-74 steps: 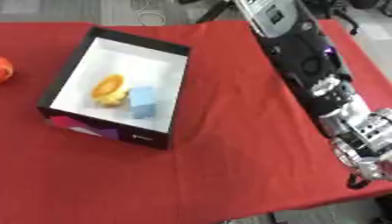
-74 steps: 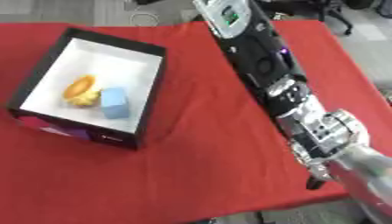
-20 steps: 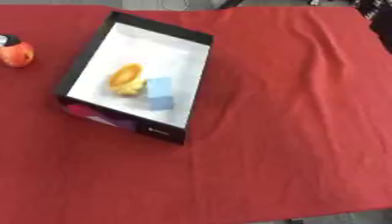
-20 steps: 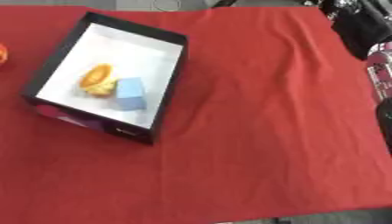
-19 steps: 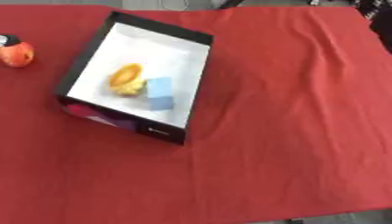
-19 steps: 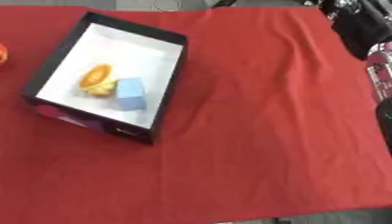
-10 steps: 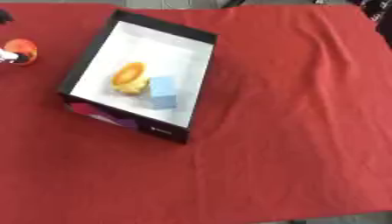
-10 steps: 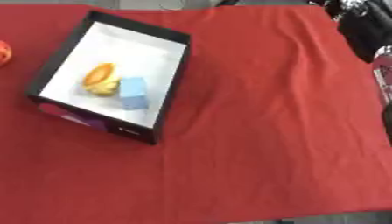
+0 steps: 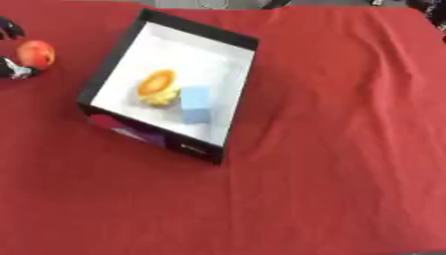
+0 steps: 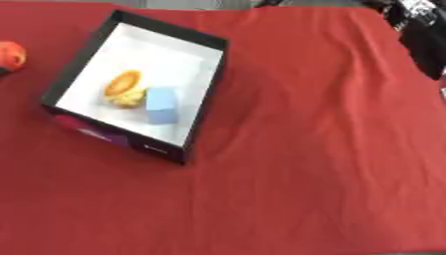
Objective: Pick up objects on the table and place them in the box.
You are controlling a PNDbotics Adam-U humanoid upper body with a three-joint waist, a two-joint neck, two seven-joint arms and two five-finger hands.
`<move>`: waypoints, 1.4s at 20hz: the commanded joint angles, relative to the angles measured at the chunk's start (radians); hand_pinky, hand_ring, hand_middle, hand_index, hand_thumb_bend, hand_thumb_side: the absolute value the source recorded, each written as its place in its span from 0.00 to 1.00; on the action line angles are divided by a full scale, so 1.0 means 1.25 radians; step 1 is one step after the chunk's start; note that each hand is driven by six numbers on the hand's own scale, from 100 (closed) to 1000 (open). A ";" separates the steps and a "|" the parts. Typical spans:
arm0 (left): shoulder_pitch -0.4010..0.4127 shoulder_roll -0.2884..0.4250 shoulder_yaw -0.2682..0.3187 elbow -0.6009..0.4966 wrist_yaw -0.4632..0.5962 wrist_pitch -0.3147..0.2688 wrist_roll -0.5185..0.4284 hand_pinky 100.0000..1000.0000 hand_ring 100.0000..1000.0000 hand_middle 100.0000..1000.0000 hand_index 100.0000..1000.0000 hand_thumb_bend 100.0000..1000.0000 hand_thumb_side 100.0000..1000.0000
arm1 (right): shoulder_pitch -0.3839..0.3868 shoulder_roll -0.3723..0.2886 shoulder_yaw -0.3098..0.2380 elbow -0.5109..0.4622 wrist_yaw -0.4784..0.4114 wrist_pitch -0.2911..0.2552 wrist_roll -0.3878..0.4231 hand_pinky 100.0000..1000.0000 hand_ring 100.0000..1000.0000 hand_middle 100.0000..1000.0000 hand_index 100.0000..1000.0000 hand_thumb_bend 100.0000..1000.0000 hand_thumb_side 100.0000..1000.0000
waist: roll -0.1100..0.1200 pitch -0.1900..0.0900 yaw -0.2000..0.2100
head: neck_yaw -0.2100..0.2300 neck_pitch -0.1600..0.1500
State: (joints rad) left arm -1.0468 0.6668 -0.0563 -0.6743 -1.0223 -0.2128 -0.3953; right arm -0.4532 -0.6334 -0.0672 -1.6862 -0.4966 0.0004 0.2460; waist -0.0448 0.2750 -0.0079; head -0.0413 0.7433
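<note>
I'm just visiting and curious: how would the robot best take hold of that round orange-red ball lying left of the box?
Probably round its middle, from its left. The round orange-red ball lies on the red tablecloth, outside the black box with the white inside. The left hand already has dark fingers on either side of it, and nothing crowds it.

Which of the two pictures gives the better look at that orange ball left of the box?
The left eye view: the orange ball shows whole there, with the dark fingers of the left hand around it near the picture's left edge. In the right eye view the ball sits right at the left edge, partly cut off, and almost nothing of the hand shows.
</note>
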 commanded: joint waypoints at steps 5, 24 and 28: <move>-0.009 0.007 0.016 0.002 0.031 0.012 0.039 0.79 0.76 0.72 0.83 0.29 0.36 | -0.019 -0.011 -0.003 -0.006 0.010 0.002 0.006 1.00 0.91 0.70 0.78 0.00 0.46 | 0.010 0.008 -0.012 | 0.012 -0.018; -0.024 0.002 0.016 -0.006 0.065 0.007 0.043 0.75 0.71 0.65 0.66 0.05 0.00 | -0.021 -0.006 -0.001 0.007 0.016 0.006 0.012 1.00 0.91 0.71 0.78 0.00 0.60 | 0.010 0.007 -0.017 | 0.013 -0.014; -0.036 0.003 0.008 -0.030 0.074 0.004 0.057 0.74 0.69 0.63 0.63 0.00 0.00 | -0.017 -0.008 -0.001 0.010 0.016 0.005 0.013 1.00 0.91 0.71 0.78 0.00 0.60 | 0.008 -0.002 -0.013 | 0.012 -0.007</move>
State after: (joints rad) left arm -1.0628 0.6493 -0.0459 -0.6819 -0.9369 -0.2068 -0.3339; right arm -0.4653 -0.6204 -0.0608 -1.6668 -0.4796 0.0078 0.2590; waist -0.0448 0.2994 -0.0234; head -0.0242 0.7306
